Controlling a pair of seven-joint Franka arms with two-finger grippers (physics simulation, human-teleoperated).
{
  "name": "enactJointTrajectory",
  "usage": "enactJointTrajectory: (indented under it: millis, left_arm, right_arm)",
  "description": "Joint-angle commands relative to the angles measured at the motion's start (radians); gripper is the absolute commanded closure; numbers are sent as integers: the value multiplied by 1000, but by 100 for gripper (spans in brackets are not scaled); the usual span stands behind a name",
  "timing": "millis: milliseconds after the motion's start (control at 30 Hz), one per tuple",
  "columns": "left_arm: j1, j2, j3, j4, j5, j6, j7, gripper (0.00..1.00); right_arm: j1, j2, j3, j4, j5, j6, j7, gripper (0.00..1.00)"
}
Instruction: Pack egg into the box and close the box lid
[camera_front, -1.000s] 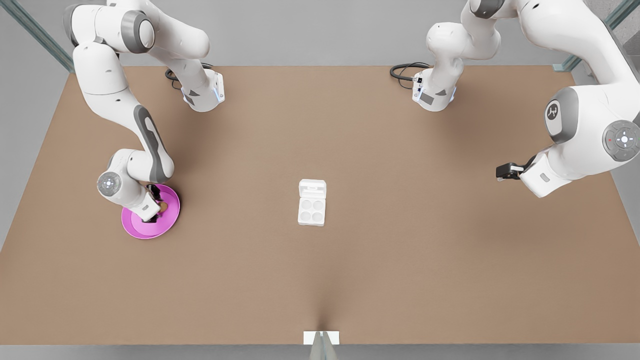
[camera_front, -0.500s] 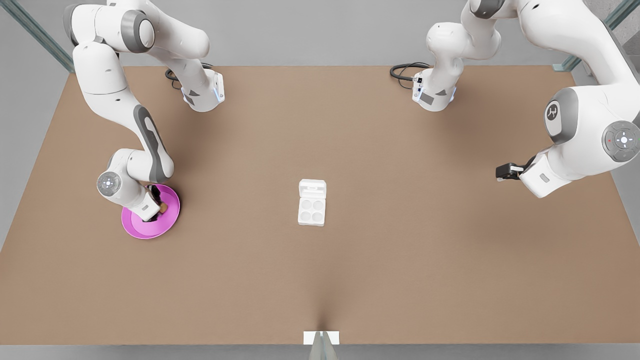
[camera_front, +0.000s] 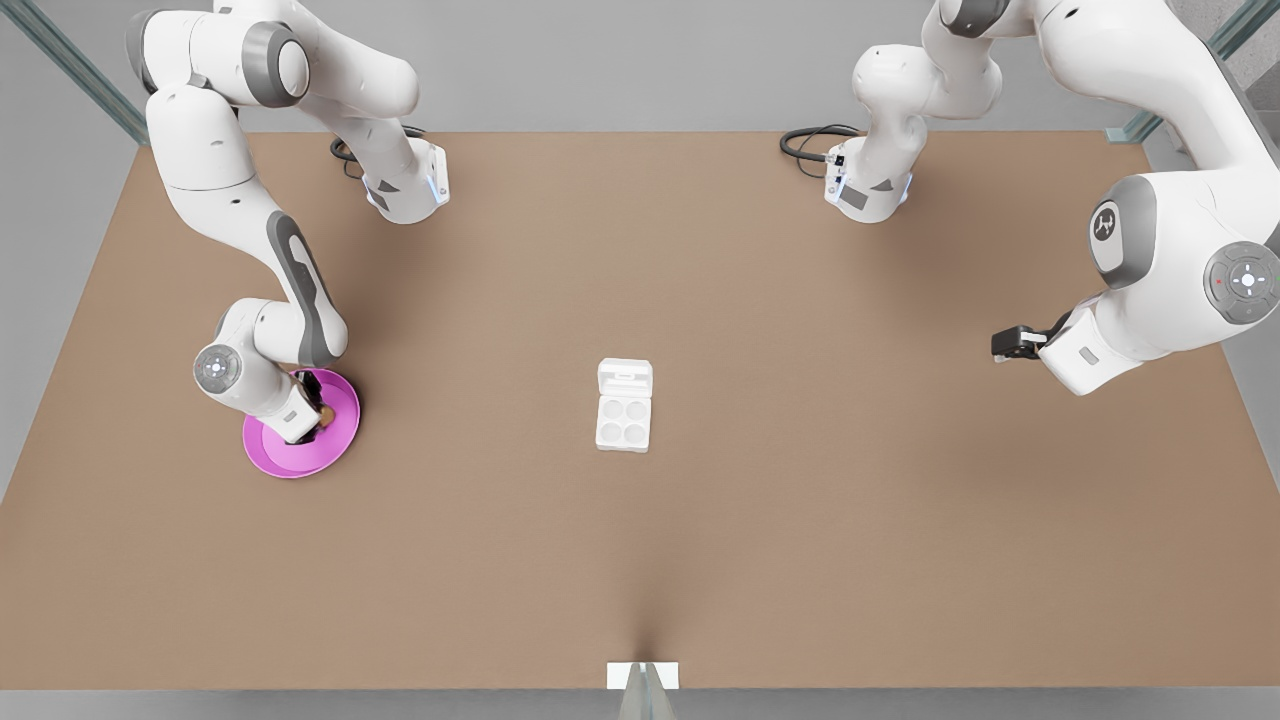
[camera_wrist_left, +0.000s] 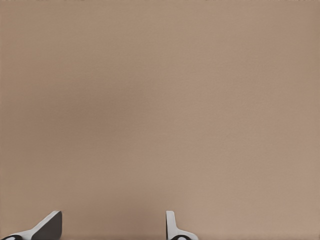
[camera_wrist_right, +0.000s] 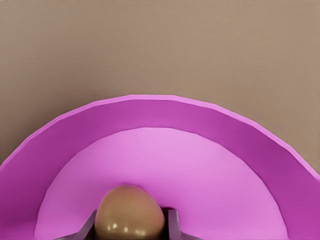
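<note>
the right gripper (camera_wrist_right: 131, 231) sits low in the pink plate (camera_wrist_right: 200, 125), its fingers (camera_wrist_right: 172, 224) snug against both sides of the egg (camera_wrist_right: 129, 216) (a firm, centred pinch looks best before lifting straight up). the left gripper (camera_wrist_left: 112, 227) waits spread wide, holding nothing, over bare table (camera_wrist_left: 160, 100). the box (camera_front: 624, 405) lies mid-table, well apart, its box lid (camera_front: 625, 377) open.

Simulated lab: bare brown table (camera_front: 800, 520) (grey surround).
</note>
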Motion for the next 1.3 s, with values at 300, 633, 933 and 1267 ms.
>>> enactJointTrajectory:
  millis: [300,633,933,1267]
  left_arm:
    - [0,0,0,0,-1,0,0,0]
    - [0,1,0,-2,-1,0,0,0]
    - [0,1,0,0,-1,0,0,0]
    - [0,3,0,-2,-1,2,0,0]
  right_arm:
    - [201,11,28,236,103,-223,254,44]
    - [614,149,28,468,442,-218,681,44]
    - [738,273,34,618,557,-200,796,44]
    - [738,305,41,647,580,-180,796,0]
